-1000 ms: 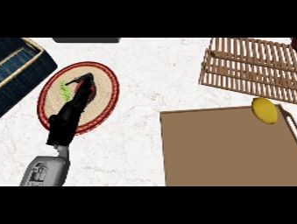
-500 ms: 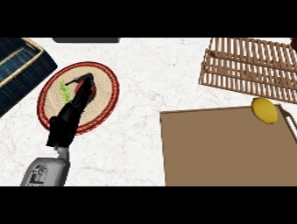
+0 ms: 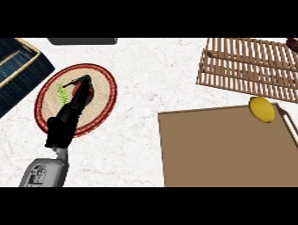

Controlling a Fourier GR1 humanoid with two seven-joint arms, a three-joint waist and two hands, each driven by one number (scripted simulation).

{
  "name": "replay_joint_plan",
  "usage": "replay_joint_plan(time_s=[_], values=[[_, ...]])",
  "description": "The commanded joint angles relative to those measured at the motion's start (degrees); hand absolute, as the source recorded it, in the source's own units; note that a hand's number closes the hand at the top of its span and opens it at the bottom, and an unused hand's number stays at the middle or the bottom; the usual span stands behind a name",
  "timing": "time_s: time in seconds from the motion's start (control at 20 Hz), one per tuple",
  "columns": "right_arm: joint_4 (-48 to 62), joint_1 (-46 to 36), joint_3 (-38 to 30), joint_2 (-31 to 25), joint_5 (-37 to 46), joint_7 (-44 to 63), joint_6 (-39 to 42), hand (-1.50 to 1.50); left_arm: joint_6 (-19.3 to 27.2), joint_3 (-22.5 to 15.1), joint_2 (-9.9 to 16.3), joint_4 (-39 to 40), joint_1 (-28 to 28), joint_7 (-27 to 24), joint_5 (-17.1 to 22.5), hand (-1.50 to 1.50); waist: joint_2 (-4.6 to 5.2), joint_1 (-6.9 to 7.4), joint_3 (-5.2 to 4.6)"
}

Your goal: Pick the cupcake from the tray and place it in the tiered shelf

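Left robot hand (image 3: 78,94), fingers curled over something green and red on the round red-rimmed woven plate (image 3: 102,112); the cupcake itself cannot be made out. Across the white marble worktop (image 3: 151,79), a yellow lemon (image 3: 262,109) sits on the brown wooden tray (image 3: 229,149), just below the slatted wooden tiered shelf (image 3: 255,66).

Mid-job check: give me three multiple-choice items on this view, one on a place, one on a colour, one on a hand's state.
1. The left hand is over:
A) round red-rimmed woven tray
B) brown wooden board
C) slatted wooden tiered shelf

2. The oval object at the board's top edge is:
A) blue
B) yellow
C) red

3. The right hand is:
A) on the shelf
B) holding the cupcake
C) not in view

Key: 1 A, the black hand lies across the tray; 2 B, it is plainly yellow; 3 C, only one forearm shows.
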Motion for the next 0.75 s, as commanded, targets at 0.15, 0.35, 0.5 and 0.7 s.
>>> replay_joint_plan(time_s=[0.15, 0.35, 0.5, 0.7], values=[[-12.39, 8.14, -9.93, -6.4, -9.55, 10.99, 18.1, -1.5, 0.12, 0.69, 0.4, -0.54, 2.01, -0.52, 0.28, 0.0, -0.3, -1.09, 0.04], [-17.96, 15.69, -19.3, -9.91, -18.24, 11.09, 28.12, -1.5, -0.09, 0.4, 0.86, -2.24, 4.32, 0.08, 0.02, 0.0, -0.65, -2.01, 0.1], [-21.99, 23.4, -26.13, -9.71, -23.36, 8.7, 33.67, -1.5, -0.17, 1.84, 2.2, -3.93, 2.9, 1.59, 0.59, 0.0, -0.61, -2.3, 0.13], [-18.52, 26.72, -38.49, -12.72, -35.27, 5.22, 39.88, -1.5, -0.02, 1.17, 1.15, -1.48, 4.07, -2.25, 0.28, 0.0, -0.35, -2.06, 0.1]])
